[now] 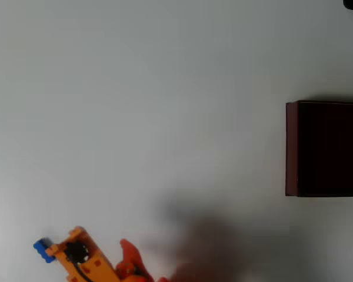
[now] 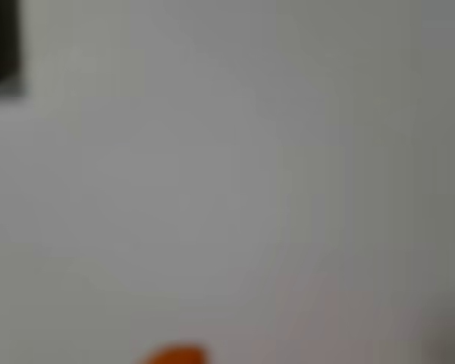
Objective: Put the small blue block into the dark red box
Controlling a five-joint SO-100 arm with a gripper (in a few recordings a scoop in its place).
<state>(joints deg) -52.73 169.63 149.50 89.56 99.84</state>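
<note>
Blue and tiny, the small blue block sat at about eight o'clock in the overhead view, near the bottom-left corner, touching the tip of the orange arm. The gripper appeared there with the block at its end, but whether the fingers were clenched on it or merely against it could not be told from that blurry patch. A further orange-red part showed just to the right along the bottom edge, beside a soft dark shadow.

At three o'clock, well apart from the block, the dark red box stood against the right edge, cut off by it, its interior nearly black.

The wrist view was heavily blurred: pale table, a dark shape at ten o'clock in the corner, and an orange smear at six o'clock. No writing or labels could be read in either view.

Between block and box the white table lay open.
</note>
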